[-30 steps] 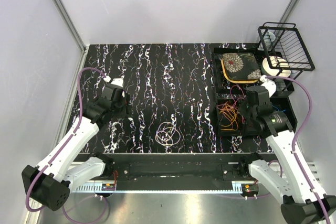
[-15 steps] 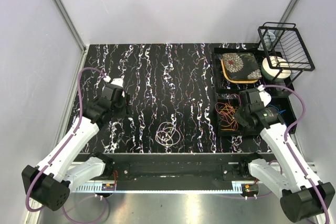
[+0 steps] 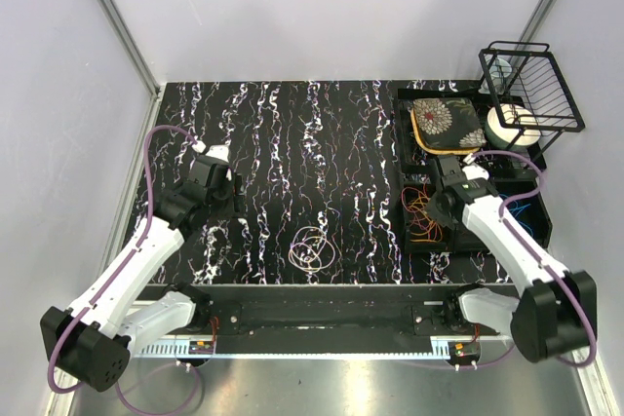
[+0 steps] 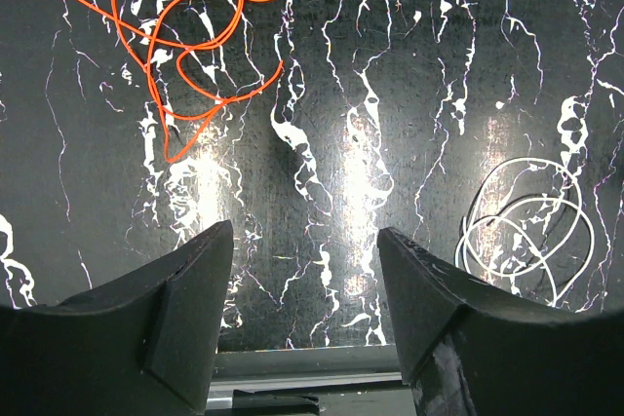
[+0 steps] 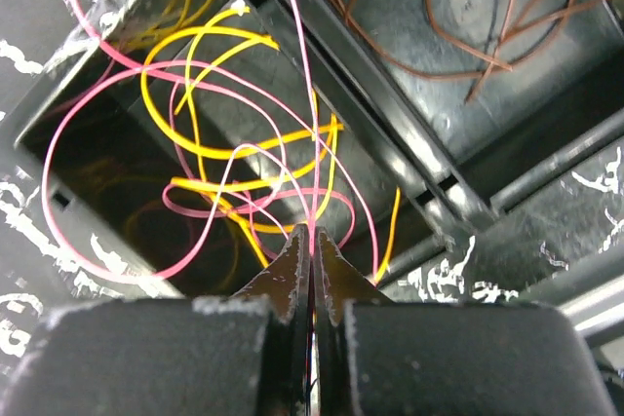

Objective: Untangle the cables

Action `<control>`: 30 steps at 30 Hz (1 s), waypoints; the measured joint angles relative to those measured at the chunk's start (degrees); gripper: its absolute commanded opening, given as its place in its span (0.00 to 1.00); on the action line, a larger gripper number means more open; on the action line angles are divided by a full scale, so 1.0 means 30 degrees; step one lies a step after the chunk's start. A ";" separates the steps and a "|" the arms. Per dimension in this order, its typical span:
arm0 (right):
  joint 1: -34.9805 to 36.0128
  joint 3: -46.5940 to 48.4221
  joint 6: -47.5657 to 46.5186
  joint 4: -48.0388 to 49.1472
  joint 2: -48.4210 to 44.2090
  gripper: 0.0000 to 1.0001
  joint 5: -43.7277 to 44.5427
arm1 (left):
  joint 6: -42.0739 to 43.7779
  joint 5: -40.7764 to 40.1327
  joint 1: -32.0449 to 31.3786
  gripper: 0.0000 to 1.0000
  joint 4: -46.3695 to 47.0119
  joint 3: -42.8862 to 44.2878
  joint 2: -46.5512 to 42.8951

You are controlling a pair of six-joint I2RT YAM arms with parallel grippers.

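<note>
A tangle of cables in orange, yellow and red-pink lies in the front left compartment of a black tray. My right gripper is over that compartment. In the right wrist view it is shut on a thin pink cable, which loops through yellow cable. Brown cables lie in the neighbouring compartment. A pale coil rests on the marbled table. My left gripper hovers open at the left, holding nothing. An orange cable and the pale coil lie beyond it.
The tray's back compartment holds a flower-patterned pad. A black wire basket and a white roll stand at the far right. A divider wall separates the tray compartments. Grey walls enclose the table on three sides.
My right wrist has swung left and back over the tray's cable compartment, still shut. The left arm and the pale coil have not moved.
</note>
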 measured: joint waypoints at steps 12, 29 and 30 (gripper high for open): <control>-0.0029 -0.0780 -0.1253 0.3971 0.2951 0.00 0.0007 | 0.0000 0.0000 0.0007 0.64 0.0000 0.0000 0.0000; -0.0044 -0.1399 -0.1399 0.3366 0.2455 0.45 -0.0393 | -0.0007 0.0000 0.0007 0.64 0.0007 0.0000 -0.0182; -0.0044 -0.1056 -0.1523 0.3031 0.2164 0.48 -0.0372 | 0.0000 0.0000 0.0007 0.64 0.0000 0.0000 -0.0240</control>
